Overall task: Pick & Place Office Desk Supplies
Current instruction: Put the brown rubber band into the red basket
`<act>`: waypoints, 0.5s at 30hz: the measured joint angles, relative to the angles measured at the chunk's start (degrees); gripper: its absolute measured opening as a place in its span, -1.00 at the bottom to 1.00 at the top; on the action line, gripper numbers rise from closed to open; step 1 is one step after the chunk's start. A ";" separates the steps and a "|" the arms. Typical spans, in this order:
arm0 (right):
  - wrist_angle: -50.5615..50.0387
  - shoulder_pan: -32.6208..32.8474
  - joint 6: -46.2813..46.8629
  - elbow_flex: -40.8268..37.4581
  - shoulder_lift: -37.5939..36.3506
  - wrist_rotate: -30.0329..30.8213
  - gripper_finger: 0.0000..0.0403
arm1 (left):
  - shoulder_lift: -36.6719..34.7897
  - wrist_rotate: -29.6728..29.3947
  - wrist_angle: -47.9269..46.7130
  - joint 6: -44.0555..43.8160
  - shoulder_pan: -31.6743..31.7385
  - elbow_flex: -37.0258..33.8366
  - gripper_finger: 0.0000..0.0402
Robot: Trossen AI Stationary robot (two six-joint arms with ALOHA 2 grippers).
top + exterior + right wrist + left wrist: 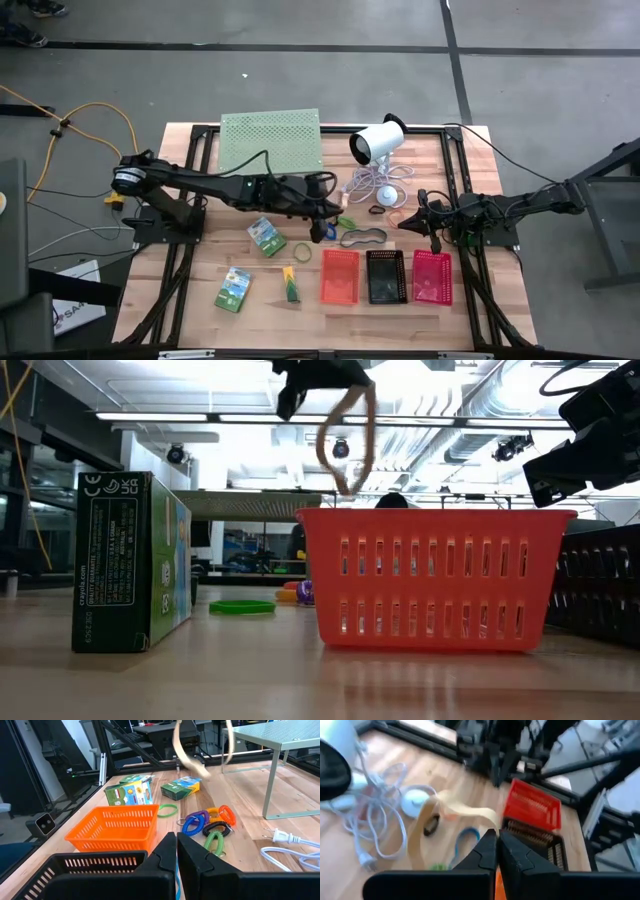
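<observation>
My left pincer is clamped on a tan rubber band, dangling long-axis down, high above the table behind the red basket. Black basket sits alongside it, green packs nearby on the counter. Right pincer waits, fingers together.

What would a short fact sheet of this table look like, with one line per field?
Left gripper: shut on a tan rubber band, lifted above the table beside the red basket
Right gripper: shut, holding nothing, near the pink basket
Baskets: red, black basket and pink in a row
Green packs: on the table left of the baskets
Not in use: white device, pale-green stand
</observation>
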 joint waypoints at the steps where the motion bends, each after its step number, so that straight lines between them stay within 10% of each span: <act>1: -0.10 -0.01 0.01 0.00 0.00 -0.02 -0.98 | 0.85 0.84 2.09 0.01 0.00 0.00 -1.00; 15: -0.04 0.00 0.02 0.00 0.37 0.00 -0.98 | 9.15 17.68 21.23 1.15 -0.55 -0.09 -1.00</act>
